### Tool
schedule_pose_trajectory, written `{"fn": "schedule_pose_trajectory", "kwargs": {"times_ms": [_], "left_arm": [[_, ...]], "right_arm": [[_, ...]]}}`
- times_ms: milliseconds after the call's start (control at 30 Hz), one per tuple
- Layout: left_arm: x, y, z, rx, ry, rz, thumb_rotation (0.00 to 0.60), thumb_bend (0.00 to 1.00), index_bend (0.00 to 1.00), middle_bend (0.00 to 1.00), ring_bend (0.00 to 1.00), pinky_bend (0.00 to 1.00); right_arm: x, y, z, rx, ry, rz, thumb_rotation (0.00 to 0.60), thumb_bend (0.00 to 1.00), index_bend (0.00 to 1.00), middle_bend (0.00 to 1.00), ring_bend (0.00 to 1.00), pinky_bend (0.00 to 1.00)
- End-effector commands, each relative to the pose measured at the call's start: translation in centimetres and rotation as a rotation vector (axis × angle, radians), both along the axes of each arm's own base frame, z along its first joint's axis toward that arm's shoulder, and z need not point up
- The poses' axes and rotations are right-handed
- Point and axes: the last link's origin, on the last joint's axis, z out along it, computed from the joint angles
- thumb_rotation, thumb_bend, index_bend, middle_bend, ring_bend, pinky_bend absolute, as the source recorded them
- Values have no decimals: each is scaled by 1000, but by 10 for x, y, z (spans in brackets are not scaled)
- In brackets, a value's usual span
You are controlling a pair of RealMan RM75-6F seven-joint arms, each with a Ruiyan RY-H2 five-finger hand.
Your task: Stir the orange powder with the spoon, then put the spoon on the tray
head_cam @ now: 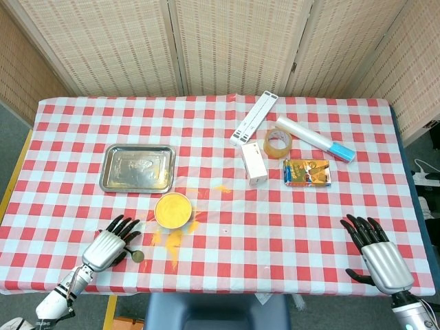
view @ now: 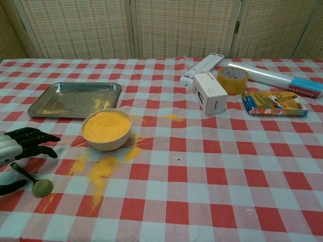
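The spoon (view: 35, 182) lies on the cloth in front of and to the left of the bowl (view: 106, 130), not touching it. Its long axis runs diagonally: the round scoop end points toward the front edge and slightly right, and the thin dark handle runs back and left, disappearing under the left hand (view: 19, 147).

The left hand hovers over the handle with its fingers spread toward the bowl. Whether the thumb beneath is touching the handle cannot be told; no grip is evident. The right hand (head_cam: 375, 251) hovers far right of the bowl, fingers apart, holding nothing.

The bowl is heaped nearly to its rim with orange powder (view: 105, 125), and spilled powder (view: 101, 169) already marks the cloth in front of it. The tray (view: 75, 99) sits just behind and left of the bowl.

Risks, as judged:
- The handle is thin and lies flat, so closing fingers may slide it away or flip the scoop.
- With the bowl so full, stirring is likely to push more powder over the rim.
- A hard push could shift the bowl.
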Motion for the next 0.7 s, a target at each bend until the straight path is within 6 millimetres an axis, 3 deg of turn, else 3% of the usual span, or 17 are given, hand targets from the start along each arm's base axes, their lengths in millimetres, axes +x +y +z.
{"fn": "schedule_pose_trajectory", "kwargs": {"times_ms": [33, 133, 700], "left_arm": [[1, -2, -2, -5, -16, -8, 600, 412, 323, 0, 0, 0], [2, -2, -6, -10, -25, -9, 600, 424, 396, 0, 0, 0], [5, 0, -13, -3, -61, -20, 600, 417, 568, 0, 0, 0]], "right_arm": [[0, 0, -1, 3, 1, 0, 600, 50, 0, 0, 0, 0], [0, 0, -1, 2, 1, -1, 600, 51, 0, 0, 0, 0], [0, 0, 0, 1, 2, -2, 600, 50, 0, 0, 0, 0]]}}
